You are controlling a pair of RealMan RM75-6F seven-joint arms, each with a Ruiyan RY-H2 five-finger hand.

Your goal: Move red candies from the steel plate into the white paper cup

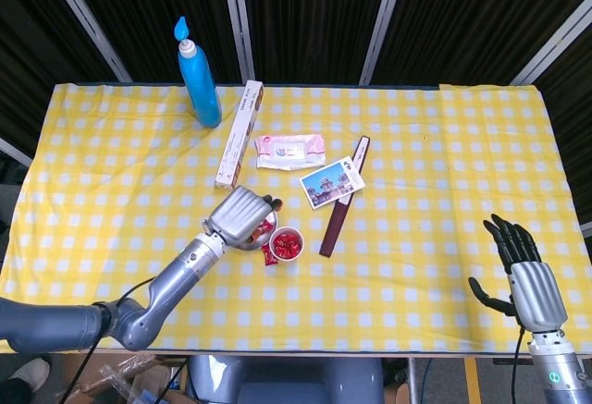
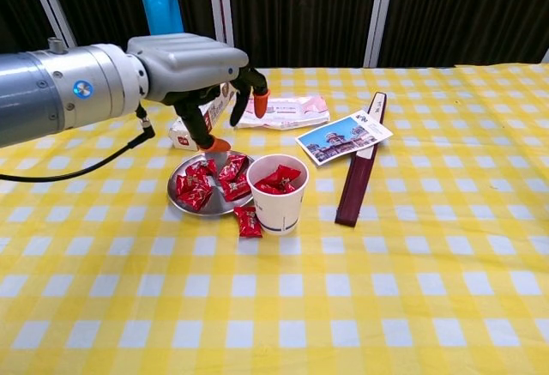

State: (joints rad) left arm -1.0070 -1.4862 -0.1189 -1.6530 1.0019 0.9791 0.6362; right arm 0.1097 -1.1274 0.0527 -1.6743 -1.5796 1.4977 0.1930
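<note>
Nearest lies a stray candy (image 2: pixel 248 220) on the table, touching the white paper cup (image 2: pixel 277 196). Behind it, the steel plate (image 2: pixel 184 202) holds red candies (image 2: pixel 196 188) under the left robot hand (image 2: pixel 202 70), fingers apart, empty. A careless reach could knock the cup over.

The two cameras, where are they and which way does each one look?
Head view: high up, looking down on the whole table; shows the left hand and arm, and the right hand at the table's near edge.
Chest view: low, looking across the table; shows only the left hand and arm.
Both share: the left hand above the steel plate, the white paper cup, the blue bottle.
</note>
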